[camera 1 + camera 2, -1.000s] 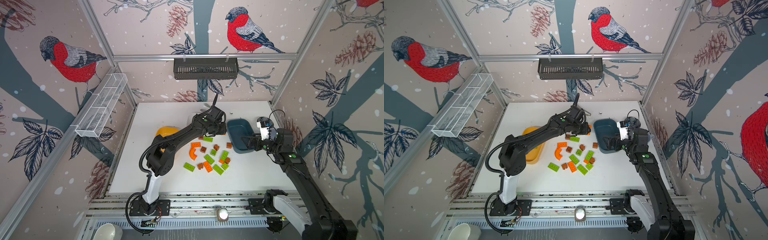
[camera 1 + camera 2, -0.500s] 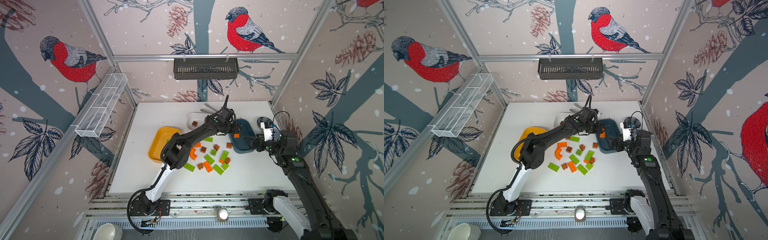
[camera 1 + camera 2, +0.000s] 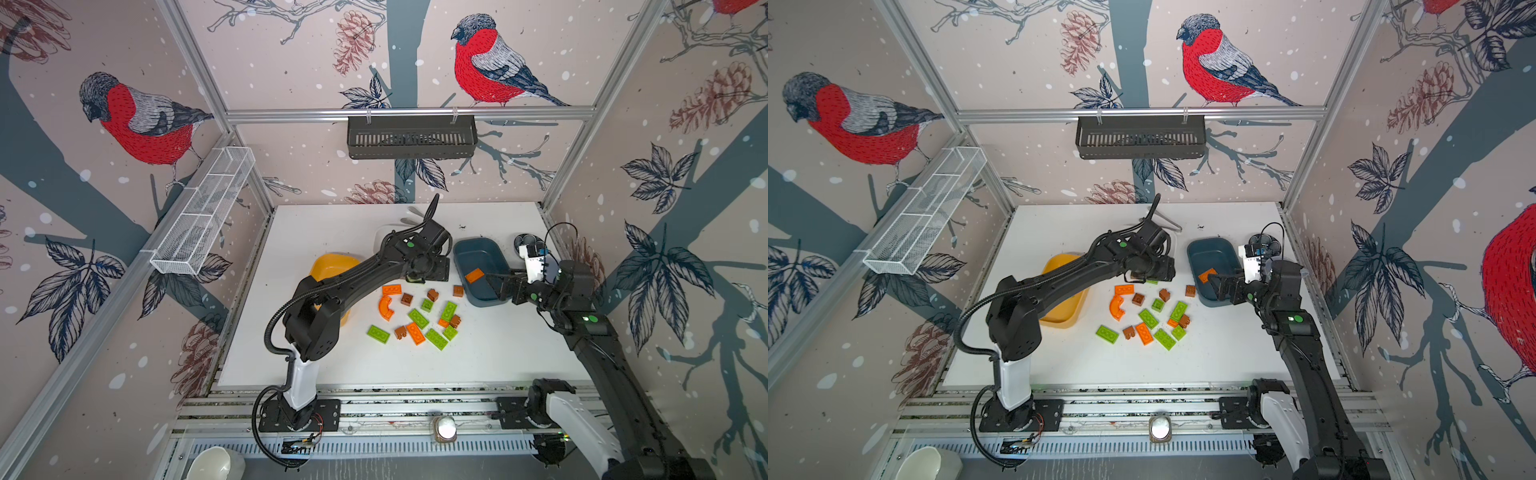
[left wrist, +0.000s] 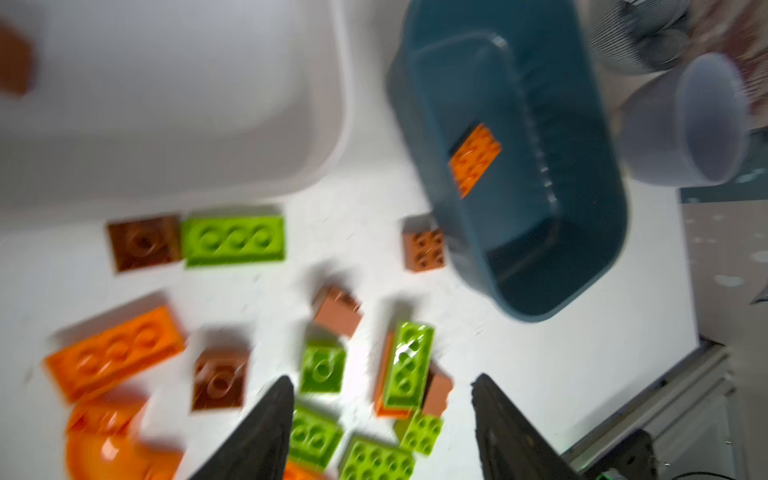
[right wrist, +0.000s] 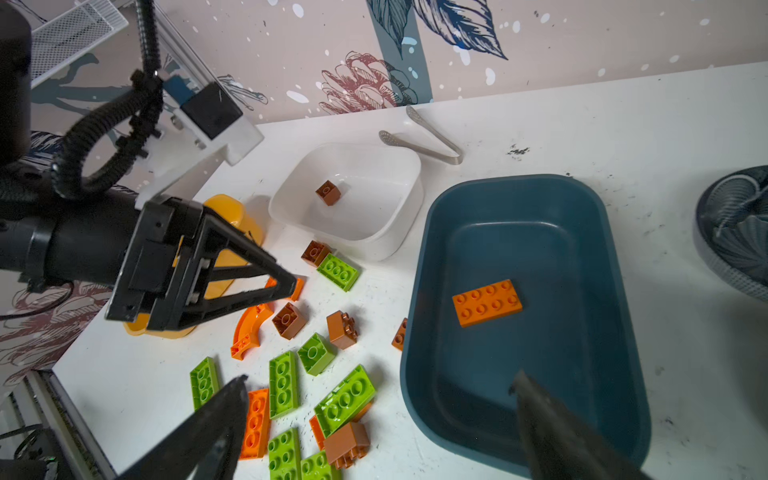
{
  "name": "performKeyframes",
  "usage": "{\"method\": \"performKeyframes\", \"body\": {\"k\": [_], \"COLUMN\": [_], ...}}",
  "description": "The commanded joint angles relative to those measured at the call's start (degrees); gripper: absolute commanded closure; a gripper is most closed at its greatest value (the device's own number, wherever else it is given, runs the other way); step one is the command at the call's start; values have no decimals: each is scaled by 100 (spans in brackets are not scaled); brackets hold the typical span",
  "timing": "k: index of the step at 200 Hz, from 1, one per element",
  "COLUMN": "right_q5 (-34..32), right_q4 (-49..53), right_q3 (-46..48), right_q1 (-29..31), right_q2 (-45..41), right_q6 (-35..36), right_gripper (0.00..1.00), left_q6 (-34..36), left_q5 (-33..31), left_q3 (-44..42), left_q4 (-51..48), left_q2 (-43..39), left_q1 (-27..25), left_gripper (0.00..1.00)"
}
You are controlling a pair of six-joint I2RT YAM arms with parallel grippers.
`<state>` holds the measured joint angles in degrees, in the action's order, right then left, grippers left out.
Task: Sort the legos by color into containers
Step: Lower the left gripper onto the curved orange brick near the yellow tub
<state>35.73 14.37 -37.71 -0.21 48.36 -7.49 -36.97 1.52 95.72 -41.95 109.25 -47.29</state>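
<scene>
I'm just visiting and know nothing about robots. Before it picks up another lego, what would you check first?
1. Left pincer open and empty: ok.
2. Right pincer open and empty: ok.
3. White tub holds only brown: ok, one brown cube.
4. Teal tub holds only orange: ok as far as shown, one orange plate.
5. Yellow tub contents: cannot tell, the left arm covers part of it.
6. Loose legos all sorted: not ok, many lie outside the tubs.

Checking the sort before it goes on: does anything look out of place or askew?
One green plate lies tilted across an orange plate instead of flat. Metal tongs lie just beyond the white tub, unrelated to sorting.
</scene>
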Motion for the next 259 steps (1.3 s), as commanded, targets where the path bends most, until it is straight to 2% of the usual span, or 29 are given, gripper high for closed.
{"method": "performKeyframes", "body": {"k": [1, 42, 72, 141, 171, 192, 259], "right_q5": [128, 119, 53, -48, -57, -54, -57], "right_q4": [13, -93, -256, -408, -415, -407, -422], "right_q3": [-8, 27, 78, 176, 177, 168, 150], "right_q1": [124, 448, 719, 1023, 1048, 1049, 1052], "right_q2": [56, 166, 200, 249, 262, 294, 358], "right_q6": [45, -21, -170, -288, -274, -245, -218], "right_gripper": [1, 1, 0, 1, 0, 1, 1], "left_q6": [-759, -2058, -2768, -2938, -3081, -3118, -3035], "left_q5": [-731, -1414, -1561, -1220, -1398, -1297, -1268], "left_q3": [-556, -1390, -1960, -2610, -2561, -2703, -2804], "left_q4": [-583, -1070, -910, -71, -192, 72, 282], "left_q2": [-447, -768, -836, -597, -445, -427, -304], "left_q1": [12, 12, 28, 95, 119, 167, 285], "left_gripper": [33, 32, 32, 37, 37, 37, 49]}}
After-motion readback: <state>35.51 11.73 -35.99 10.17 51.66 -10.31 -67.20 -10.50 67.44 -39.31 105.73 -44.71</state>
